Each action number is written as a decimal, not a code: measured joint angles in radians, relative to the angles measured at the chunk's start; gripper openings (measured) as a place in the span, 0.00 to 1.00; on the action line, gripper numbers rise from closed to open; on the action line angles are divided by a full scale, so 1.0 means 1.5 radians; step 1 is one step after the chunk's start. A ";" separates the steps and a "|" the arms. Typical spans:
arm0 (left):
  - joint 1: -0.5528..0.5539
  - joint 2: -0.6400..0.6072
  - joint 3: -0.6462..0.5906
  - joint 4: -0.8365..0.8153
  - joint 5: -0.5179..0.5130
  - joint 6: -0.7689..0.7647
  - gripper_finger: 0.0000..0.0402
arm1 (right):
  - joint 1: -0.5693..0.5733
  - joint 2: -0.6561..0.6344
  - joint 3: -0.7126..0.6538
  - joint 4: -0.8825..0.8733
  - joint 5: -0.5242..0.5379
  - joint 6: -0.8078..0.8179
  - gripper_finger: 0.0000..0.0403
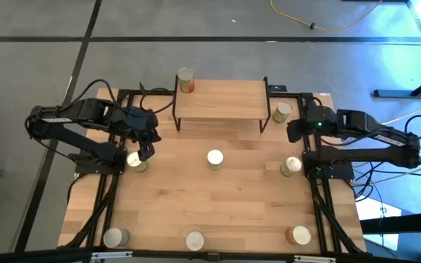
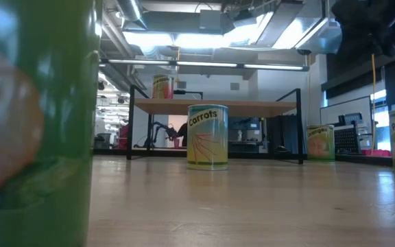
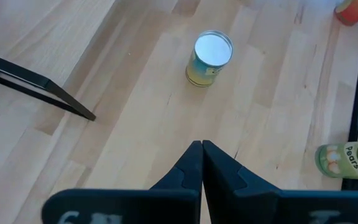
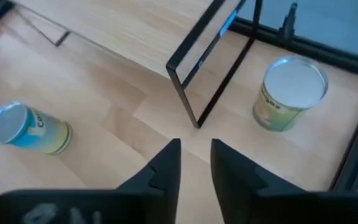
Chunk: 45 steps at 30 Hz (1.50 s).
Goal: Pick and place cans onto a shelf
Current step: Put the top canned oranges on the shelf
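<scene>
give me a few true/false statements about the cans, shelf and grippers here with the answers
1. One can stands on the shelf. True.
2. The left gripper holds a can. False: it is shut on nothing, above bare table.
3. The right gripper is open, near the shelf's right leg. True.
4. The can in the table's middle lies on its side. False: it stands upright, lid up.
5. Three cans stand along the table's near edge. True: left, middle, right.
</scene>
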 joint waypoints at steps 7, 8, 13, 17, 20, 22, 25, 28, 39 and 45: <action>0.000 0.000 0.000 0.000 0.002 0.000 0.00 | -0.096 0.051 0.012 0.000 -0.031 0.079 0.24; 0.000 0.000 0.000 0.000 0.002 0.001 0.00 | -0.116 0.058 0.021 0.001 -0.039 0.070 0.24; 0.000 0.000 0.000 0.000 0.002 0.001 0.00 | -0.224 0.122 0.078 -0.008 -0.097 0.016 0.24; 0.000 0.000 0.000 0.000 0.002 0.001 0.00 | -0.306 0.191 0.117 -0.036 -0.154 -0.015 0.24; 0.000 0.000 0.000 0.000 0.002 0.000 0.00 | -0.357 0.243 0.129 -0.059 -0.188 -0.050 0.24; 0.000 0.000 0.000 0.000 0.002 0.000 0.00 | -0.382 0.276 0.130 -0.064 -0.213 -0.081 0.24; 0.000 0.000 0.000 0.000 0.002 0.000 0.00 | -0.409 0.328 0.130 -0.061 -0.227 -0.136 0.24; 0.000 0.000 0.000 0.001 0.002 -0.005 0.00 | -0.423 0.373 0.130 -0.059 -0.227 -0.178 0.24; 0.000 0.000 0.000 0.001 0.002 -0.023 0.00 | -0.448 0.477 0.129 -0.025 -0.222 -0.361 0.24; 0.000 0.000 0.000 0.004 0.002 -0.039 0.00 | -0.448 0.501 0.130 -0.002 -0.207 -0.396 0.24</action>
